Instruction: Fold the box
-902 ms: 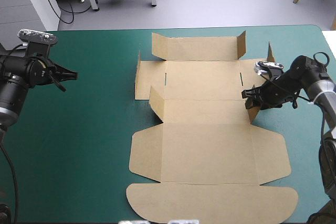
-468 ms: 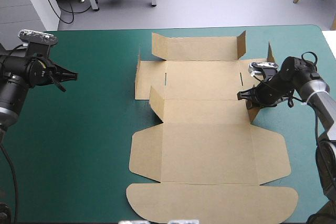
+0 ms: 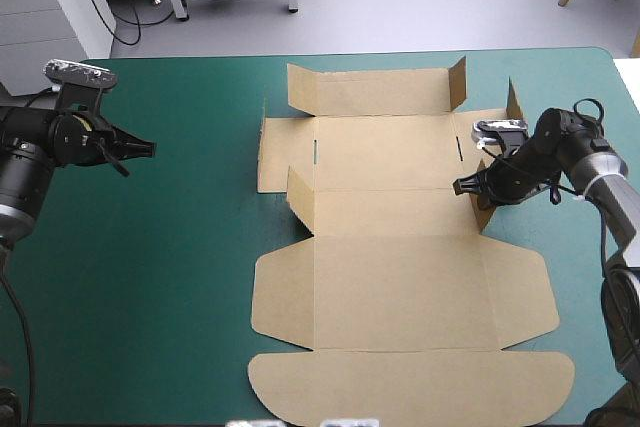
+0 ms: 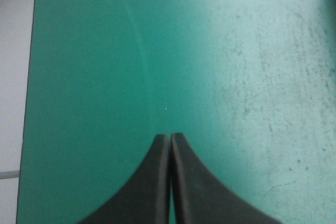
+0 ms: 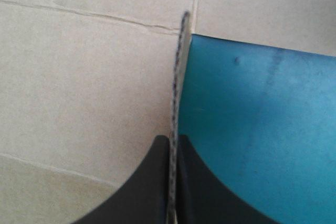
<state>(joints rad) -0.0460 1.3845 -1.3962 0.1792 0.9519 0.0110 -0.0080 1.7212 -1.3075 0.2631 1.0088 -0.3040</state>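
In the right gripper (image 5: 172,139) — the box (image 3: 400,292), by a thin upright flap (image 5: 178,72).

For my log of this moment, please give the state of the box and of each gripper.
box: mostly flat, some side flaps raised.
left gripper: shut, empty, over the bare teal-green cover, apart from the box.
right gripper: shut on the box, pinching an upright flap at its right side.
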